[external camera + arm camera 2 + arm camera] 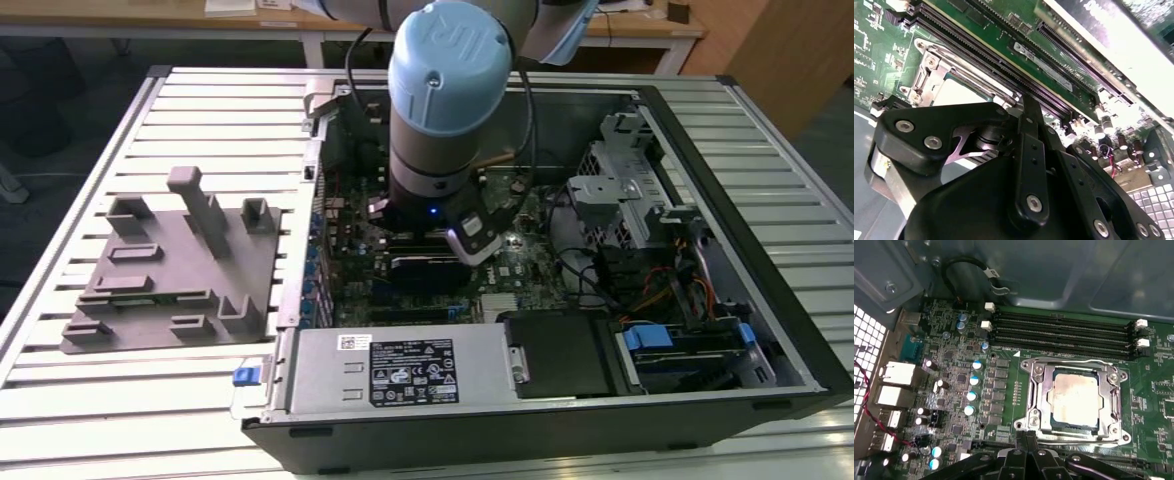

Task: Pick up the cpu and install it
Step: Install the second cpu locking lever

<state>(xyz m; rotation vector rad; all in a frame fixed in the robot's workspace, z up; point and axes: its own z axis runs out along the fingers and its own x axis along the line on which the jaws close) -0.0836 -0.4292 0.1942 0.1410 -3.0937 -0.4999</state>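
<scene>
The cpu (1074,396) lies flat inside the motherboard socket (1039,390), just beside the memory slots (1061,335); the gripper (1026,452) hovers near the socket, closed and empty

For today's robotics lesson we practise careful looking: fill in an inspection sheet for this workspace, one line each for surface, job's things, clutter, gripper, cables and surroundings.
Surface: slatted metal table, carrying an open computer case.
Job's things: cpu lies flat inside the socket frame on the motherboard.
Clutter: grey fixture block on the table at the exterior view's left.
Gripper: gripper hangs just beside the socket; fingers closed on nothing.
Cables: black looped cable; red and black wires.
Surroundings: wooden desks behind the table.
</scene>
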